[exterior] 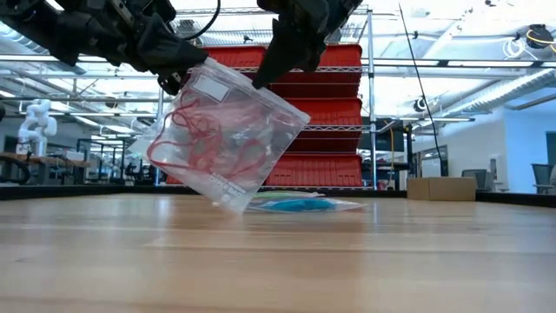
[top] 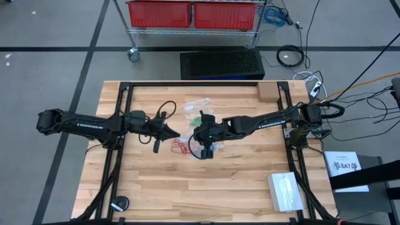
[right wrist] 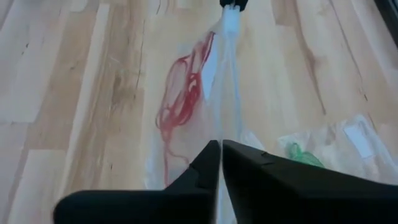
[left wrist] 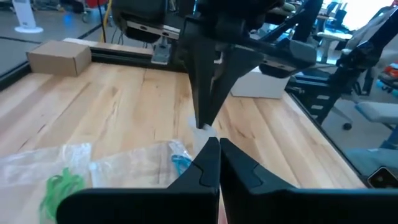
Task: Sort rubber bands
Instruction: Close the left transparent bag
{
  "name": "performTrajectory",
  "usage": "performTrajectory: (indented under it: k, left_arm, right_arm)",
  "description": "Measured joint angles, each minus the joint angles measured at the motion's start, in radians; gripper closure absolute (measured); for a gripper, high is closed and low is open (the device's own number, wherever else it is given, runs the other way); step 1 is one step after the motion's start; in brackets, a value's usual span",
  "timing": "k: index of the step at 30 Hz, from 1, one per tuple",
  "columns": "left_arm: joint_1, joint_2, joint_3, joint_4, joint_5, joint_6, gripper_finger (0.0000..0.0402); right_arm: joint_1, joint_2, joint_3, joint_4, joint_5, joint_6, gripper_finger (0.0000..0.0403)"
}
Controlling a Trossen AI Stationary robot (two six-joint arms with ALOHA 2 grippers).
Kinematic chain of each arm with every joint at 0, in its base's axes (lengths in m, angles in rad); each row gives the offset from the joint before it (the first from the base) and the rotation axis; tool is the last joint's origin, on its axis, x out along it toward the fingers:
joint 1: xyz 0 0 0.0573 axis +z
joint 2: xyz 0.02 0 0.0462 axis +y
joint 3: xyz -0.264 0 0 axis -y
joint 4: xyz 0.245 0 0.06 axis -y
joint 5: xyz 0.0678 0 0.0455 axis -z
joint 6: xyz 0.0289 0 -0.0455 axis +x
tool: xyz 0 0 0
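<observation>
A clear zip bag [exterior: 228, 139] with the red rubber bands [exterior: 195, 143] inside hangs tilted above the table middle, held between both grippers. My left gripper [exterior: 178, 76] is shut at its upper left corner, and my right gripper [exterior: 271, 65] is shut near the middle of its top edge. From above, the red bands [top: 179, 147] show between the left gripper [top: 173, 133] and the right gripper [top: 199, 135]. A bag with blue bands [exterior: 295, 204] lies flat on the table behind. Green bands [left wrist: 59, 186] lie in another flat bag. My left gripper pinches the bag's top edge at one corner [exterior: 193, 80] between its two shut fingers, coming from the table's left. The bag hangs below it; whether the lower corner [exterior: 231, 207] touches the table cannot be told. My right gripper pinches the bag's top edge near the middle between its shut fingers, slanting down from the right. In the right wrist view the plastic [right wrist: 229, 68] runs straight from my fingers to the left gripper [right wrist: 233, 5].
Clear bags [top: 197, 106] lie toward the far middle of the table. A cardboard box [top: 267, 92] sits at the far right, a white box [top: 285, 190] at the near right, and a black round object [top: 119, 204] at the near left edge.
</observation>
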Motion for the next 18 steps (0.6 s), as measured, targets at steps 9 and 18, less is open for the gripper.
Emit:
performTrajectory:
  k: [9, 18]
  left_arm:
    - [0.000, 0.000, 0.000, -0.001, -0.052, 0.026, 0.0400]
    - [0.000, 0.000, 0.000, 0.007, -0.053, 0.027, 0.0401]
  right_arm:
    - [0.000, -0.002, 0.074, 0.087, 0.004, 0.062, 0.0292]
    - [-0.056, 0.023, 0.079, 0.175, -0.092, 0.059, 0.0253]
